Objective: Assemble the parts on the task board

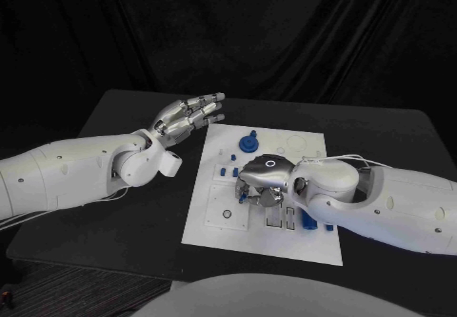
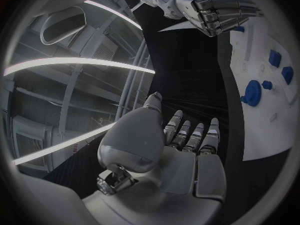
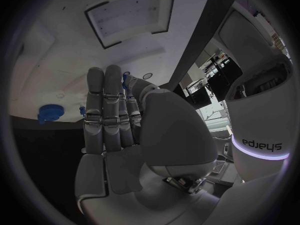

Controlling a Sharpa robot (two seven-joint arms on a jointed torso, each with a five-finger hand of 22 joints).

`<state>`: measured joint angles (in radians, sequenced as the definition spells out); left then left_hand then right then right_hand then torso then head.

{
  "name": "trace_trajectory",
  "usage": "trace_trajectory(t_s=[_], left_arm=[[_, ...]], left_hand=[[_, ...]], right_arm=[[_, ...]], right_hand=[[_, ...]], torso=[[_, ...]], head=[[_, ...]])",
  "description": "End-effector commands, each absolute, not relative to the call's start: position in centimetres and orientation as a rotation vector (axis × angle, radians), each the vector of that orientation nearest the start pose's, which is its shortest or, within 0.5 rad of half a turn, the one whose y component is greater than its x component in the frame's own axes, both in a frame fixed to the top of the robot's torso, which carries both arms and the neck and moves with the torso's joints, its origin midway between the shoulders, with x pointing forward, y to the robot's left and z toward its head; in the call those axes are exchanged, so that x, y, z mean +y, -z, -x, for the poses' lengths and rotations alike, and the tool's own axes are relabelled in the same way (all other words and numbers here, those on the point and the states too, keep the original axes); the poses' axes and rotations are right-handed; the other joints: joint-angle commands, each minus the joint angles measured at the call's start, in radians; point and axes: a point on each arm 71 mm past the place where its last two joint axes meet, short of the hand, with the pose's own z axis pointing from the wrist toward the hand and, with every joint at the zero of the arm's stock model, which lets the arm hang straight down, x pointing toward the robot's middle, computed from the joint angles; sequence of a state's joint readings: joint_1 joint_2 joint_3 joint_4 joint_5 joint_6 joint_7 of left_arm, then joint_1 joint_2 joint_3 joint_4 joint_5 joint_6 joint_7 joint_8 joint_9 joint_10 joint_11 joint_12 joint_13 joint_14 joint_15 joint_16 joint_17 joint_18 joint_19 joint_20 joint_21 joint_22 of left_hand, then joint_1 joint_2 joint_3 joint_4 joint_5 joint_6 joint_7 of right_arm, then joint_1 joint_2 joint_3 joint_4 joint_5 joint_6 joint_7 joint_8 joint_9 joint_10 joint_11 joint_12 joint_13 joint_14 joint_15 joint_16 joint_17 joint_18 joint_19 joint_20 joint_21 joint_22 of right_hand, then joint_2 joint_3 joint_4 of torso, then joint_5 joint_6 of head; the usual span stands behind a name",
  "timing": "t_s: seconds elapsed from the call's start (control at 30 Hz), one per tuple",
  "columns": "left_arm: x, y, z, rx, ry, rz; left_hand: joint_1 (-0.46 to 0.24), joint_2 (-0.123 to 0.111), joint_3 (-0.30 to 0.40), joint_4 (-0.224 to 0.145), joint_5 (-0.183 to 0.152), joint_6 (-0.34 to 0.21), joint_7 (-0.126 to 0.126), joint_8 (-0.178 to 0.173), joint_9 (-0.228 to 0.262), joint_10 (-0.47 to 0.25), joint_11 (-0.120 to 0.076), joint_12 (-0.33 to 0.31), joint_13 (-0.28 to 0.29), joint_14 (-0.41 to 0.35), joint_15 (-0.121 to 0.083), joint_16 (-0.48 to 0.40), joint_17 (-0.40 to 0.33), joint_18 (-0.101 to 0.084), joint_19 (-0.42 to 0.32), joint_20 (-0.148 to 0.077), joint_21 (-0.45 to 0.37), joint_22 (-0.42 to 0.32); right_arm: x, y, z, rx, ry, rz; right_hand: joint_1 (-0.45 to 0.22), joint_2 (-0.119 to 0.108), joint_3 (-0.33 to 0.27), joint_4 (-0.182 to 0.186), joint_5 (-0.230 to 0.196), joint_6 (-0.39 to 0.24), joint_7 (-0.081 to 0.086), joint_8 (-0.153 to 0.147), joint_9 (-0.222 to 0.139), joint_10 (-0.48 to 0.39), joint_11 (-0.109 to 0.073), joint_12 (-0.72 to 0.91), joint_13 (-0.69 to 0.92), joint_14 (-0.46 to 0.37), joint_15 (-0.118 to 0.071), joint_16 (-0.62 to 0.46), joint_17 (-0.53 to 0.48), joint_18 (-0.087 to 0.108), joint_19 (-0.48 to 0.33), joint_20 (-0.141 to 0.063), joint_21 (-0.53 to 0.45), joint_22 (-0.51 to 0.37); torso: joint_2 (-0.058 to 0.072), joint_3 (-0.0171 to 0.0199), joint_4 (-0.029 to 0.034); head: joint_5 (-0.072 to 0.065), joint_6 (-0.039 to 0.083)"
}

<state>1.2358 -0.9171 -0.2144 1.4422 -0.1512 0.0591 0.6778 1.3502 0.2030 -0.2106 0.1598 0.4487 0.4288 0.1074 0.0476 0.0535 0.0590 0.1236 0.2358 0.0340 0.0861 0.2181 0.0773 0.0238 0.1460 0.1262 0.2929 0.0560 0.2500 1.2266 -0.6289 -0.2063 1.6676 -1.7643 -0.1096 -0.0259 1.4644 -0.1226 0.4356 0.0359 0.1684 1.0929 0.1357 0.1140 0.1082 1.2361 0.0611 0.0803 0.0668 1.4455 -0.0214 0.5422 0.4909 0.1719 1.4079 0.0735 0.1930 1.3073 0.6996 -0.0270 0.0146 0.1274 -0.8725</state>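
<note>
- Parts point(image 1: 249, 142) are scattered across the white task board point(image 1: 219, 231), which lies flat in the middle of the black tabletop point(image 1: 114, 231).
- Biggest of the blue parts is a round gear-like piece at the board's far end; the left wrist view catches it too, as a blue disc point(image 2: 252, 93) with smaller blue pieces point(image 2: 275, 59) beside it.
- Small blue pegs point(image 1: 228, 171) stand along the board's left side, just near of the gear.
- More blue pieces point(image 1: 310, 220) peek out on the near right of the board, partly hidden under the right arm.
- Right hand point(image 1: 262, 177) is down over the middle of the board, fingers pointing at its surface with small blue parts right beside them.
- In the right wrist view the right hand's fingers point(image 3: 106, 110) lie straight and close together, a bit of blue point(image 3: 127, 81) showing just past the tips; whether they are pinching anything I cannot tell.
- Left hand point(image 1: 189, 115) hovers off the board, above the dark tabletop by the board's far left corner.
- Its fingers point(image 2: 190, 135) are stretched out and slightly apart, palm bare, holding nothing.
</note>
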Motion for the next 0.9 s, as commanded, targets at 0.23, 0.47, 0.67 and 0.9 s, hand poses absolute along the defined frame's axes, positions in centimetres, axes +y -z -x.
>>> trace_trajectory(t_s=[0.23,0.47,0.67,0.9], left_arm=[[25.31,19.93,-46.92,1.358,1.89,0.734],[25.37,20.07,-46.92,1.361,1.888,0.738],[25.35,20.21,-46.91,1.365,1.888,0.741],[25.36,20.32,-46.88,1.368,1.887,0.744]], left_hand=[[0.001,0.006,0.0,-0.006,0.006,-0.003,0.007,0.006,0.001,0.002,-0.004,0.001,0.001,0.002,0.008,0.004,0.001,-0.007,0.009,-0.001,0.005,-0.001],[0.001,0.007,0.0,-0.006,0.006,-0.004,0.008,0.005,0.001,0.001,-0.004,0.001,0.001,0.003,0.008,0.005,0.002,-0.007,0.009,-0.001,0.005,-0.001],[0.001,0.007,0.0,-0.006,0.006,-0.004,0.008,0.005,0.001,0.001,-0.004,0.001,0.001,0.003,0.008,0.005,0.002,-0.007,0.009,-0.001,0.005,-0.001],[0.001,0.008,0.001,-0.006,0.006,-0.005,0.007,0.005,0.0,0.001,-0.004,0.0,0.001,0.002,0.009,0.005,0.002,-0.007,0.009,-0.001,0.005,-0.001]], right_arm=[[-5.41,22.64,-39.72,1.734,-0.818,0.883],[-5.34,22.65,-39.68,1.73,-0.824,0.883],[-5.22,22.72,-39.71,1.732,-0.823,0.886],[-5.13,22.72,-39.75,1.723,-0.835,0.887]], right_hand=[[0.0,-0.004,0.001,-0.007,0.0,-0.006,-0.002,-0.006,-0.002,0.002,0.006,-0.006,0.001,-0.005,-0.001,0.004,0.002,-0.001,-0.007,-0.002,-0.003,0.028],[0.0,-0.004,0.001,-0.007,0.0,-0.007,-0.002,-0.007,-0.002,0.003,0.006,-0.006,0.001,-0.006,-0.001,0.004,0.002,-0.001,-0.008,-0.002,-0.005,0.028],[-0.006,-0.006,-0.001,-0.005,-0.003,-0.023,0.003,-0.019,-0.007,0.0,0.009,-0.008,0.002,-0.01,0.002,0.005,0.003,-0.001,-0.013,0.0,-0.01,0.029],[-0.052,-0.026,-0.029,0.027,-0.015,-0.146,-0.005,-0.053,-0.037,-0.087,0.026,-0.015,-0.001,-0.032,0.019,0.015,0.012,0.001,-0.034,0.013,-0.054,0.022]], torso=[[0.0,-0.0002,0.0003],[0.0,-0.0003,0.0007],[0.0,-0.0005,0.0003],[0.0,-0.0002,0.0007]], head=[[0.002,0.0],[0.005,0.0],[0.006,0.0],[0.008,0.0]])
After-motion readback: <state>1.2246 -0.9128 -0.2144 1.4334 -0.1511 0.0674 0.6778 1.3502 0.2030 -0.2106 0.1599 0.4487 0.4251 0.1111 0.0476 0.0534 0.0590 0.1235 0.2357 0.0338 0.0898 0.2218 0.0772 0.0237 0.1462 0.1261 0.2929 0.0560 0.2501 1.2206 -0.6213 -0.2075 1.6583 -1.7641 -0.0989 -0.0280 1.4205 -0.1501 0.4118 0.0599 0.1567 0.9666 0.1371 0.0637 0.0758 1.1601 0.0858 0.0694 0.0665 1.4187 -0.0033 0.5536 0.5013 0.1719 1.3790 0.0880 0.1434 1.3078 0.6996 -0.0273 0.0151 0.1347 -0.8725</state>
